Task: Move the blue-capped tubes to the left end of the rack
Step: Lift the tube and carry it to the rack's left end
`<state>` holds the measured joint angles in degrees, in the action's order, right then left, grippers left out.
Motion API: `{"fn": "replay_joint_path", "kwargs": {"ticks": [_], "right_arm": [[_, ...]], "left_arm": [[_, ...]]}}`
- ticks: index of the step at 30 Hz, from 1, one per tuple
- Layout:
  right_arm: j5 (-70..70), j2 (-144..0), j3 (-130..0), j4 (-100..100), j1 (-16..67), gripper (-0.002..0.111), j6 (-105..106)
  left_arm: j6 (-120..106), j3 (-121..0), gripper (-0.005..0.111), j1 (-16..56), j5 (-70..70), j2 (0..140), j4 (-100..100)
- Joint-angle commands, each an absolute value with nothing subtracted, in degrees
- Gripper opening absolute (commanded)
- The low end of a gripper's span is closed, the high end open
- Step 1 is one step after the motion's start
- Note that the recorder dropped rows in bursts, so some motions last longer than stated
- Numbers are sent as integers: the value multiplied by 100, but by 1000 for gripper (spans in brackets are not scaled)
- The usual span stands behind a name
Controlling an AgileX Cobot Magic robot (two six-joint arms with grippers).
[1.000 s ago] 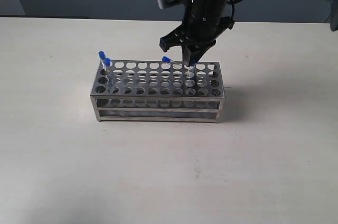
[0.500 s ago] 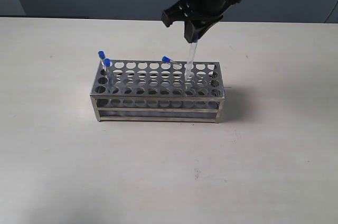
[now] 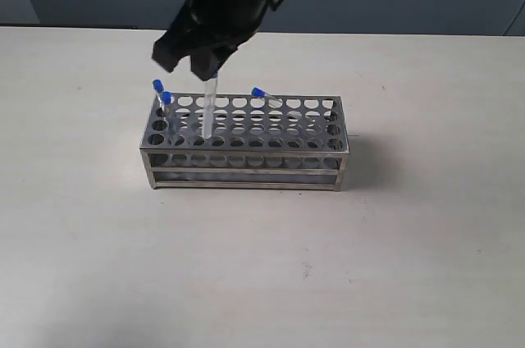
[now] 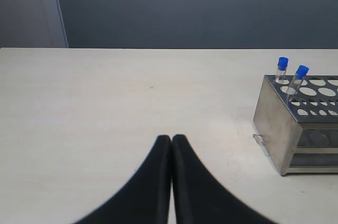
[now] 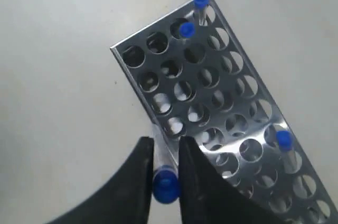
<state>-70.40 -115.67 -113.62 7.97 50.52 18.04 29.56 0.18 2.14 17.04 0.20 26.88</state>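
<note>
The silver rack (image 3: pixel 246 144) stands mid-table. Two blue-capped tubes (image 3: pixel 162 98) sit in holes at its left end, seen too in the left wrist view as the capped pair (image 4: pixel 292 73). A third tube (image 3: pixel 261 94) leans in a back-row hole right of centre. My right gripper (image 3: pixel 208 69) is shut on the fourth tube (image 3: pixel 207 110), holding it upright above the rack's left half; its blue cap (image 5: pixel 166 185) sits between the fingers. My left gripper (image 4: pixel 171 139) is shut and empty over bare table, left of the rack (image 4: pixel 298 129).
The beige table (image 3: pixel 262 258) spreads out on all sides of the rack. A dark wall runs behind the table's far edge.
My right gripper lifted the tube out of a hole near the rack's right end and carried it leftward over the rack. The other three tubes have stayed put.
</note>
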Motion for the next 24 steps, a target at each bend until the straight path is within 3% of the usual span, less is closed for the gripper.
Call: {"fn": "replay_joint_path", "kwargs": {"ticks": [1,7,24], "right_arm": [[-6996,-12117,-12151,402,5338,-1,1908],[-6813,-12665,-12994,374,5374,-1,1993],[-6699,-12951,-12994,694,5374,-1,2099]], "left_arm": [[2959,0,1,250,1667,0,2684],[2959,0,1,250,1667,0,2684],[2959,0,1,250,1667,0,2684]]}}
